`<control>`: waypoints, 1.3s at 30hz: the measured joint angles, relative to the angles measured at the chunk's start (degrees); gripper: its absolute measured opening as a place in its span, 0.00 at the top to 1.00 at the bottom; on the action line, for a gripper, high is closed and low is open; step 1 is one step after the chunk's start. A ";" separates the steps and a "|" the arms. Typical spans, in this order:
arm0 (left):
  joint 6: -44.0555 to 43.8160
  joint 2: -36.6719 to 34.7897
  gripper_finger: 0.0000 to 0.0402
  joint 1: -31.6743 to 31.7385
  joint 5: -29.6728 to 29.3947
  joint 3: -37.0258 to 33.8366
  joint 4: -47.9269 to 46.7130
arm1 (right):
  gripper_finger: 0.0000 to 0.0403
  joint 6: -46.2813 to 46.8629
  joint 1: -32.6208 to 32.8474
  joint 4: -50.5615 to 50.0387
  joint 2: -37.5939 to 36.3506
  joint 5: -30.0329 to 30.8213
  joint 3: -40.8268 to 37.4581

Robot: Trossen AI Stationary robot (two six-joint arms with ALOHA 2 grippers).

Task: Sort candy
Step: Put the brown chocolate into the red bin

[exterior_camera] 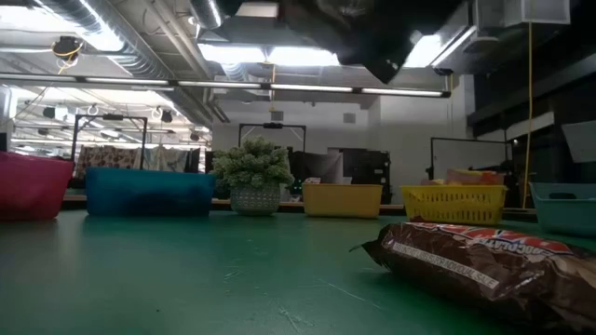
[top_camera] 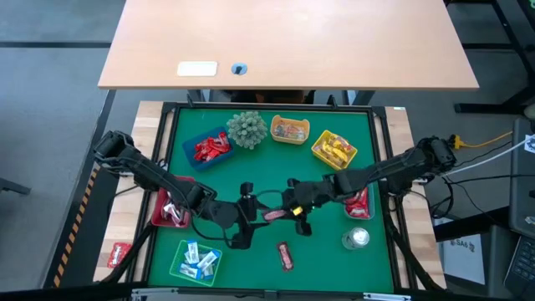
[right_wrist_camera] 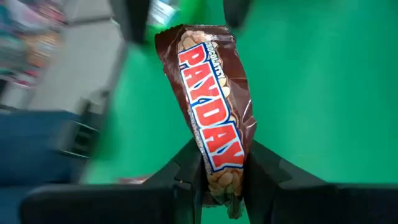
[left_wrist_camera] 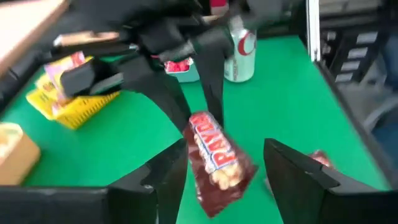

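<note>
green mat [top_camera: 267,188] under bright ceiling lights [exterior_camera: 279,56]

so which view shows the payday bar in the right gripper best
The right wrist view: the PayDay bar fills it, pinched between the fingers. The left wrist view shows it blurred, the high view tiny.
</note>
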 joint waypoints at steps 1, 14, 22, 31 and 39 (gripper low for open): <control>2.23 0.00 0.51 -0.02 -0.05 0.00 -0.06 | 0.80 1.11 -0.70 -0.02 -0.04 -2.55 0.75; 16.82 -0.02 0.50 -1.87 -6.21 0.07 0.05 | 0.80 7.54 -5.45 0.19 -0.09 -18.28 4.45; 16.79 -0.02 0.56 -1.63 -6.19 0.07 0.02 | 0.80 7.52 -5.41 0.13 -0.09 -18.32 4.45; 16.03 -0.02 0.74 -1.63 -5.62 0.07 0.00 | 0.80 7.47 -5.41 0.11 -0.09 -16.76 4.45; 16.01 -0.02 0.83 -1.63 -5.60 0.04 0.00 | 0.80 7.47 -5.39 0.04 -0.09 -15.88 4.45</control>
